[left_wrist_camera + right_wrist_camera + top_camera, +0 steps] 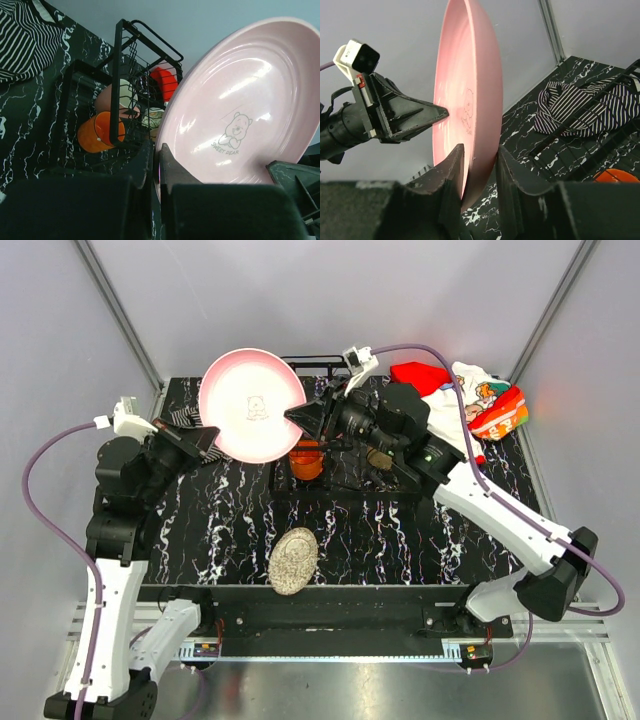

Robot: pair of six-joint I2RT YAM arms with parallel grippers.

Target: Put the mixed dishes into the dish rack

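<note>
You have the pink plate (250, 405) up on edge, gripped from both sides.
Your left hand (156, 150) is clamped on one rim and your right hand (480, 155) pinches the opposite rim; the plate hangs above the bench (400, 530), at the dish rack's (119, 75) left end.

Left arm (115, 590) and right arm (500, 510) share white links, black joints, lilac cables (27, 480), black jaws.

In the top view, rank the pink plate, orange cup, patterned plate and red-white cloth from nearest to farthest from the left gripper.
1. pink plate: held in the left gripper.
2. orange cup: to its right, mid-scene.
3. patterned plate: at the front, between the arms.
4. red-white cloth: far right corner.
</note>
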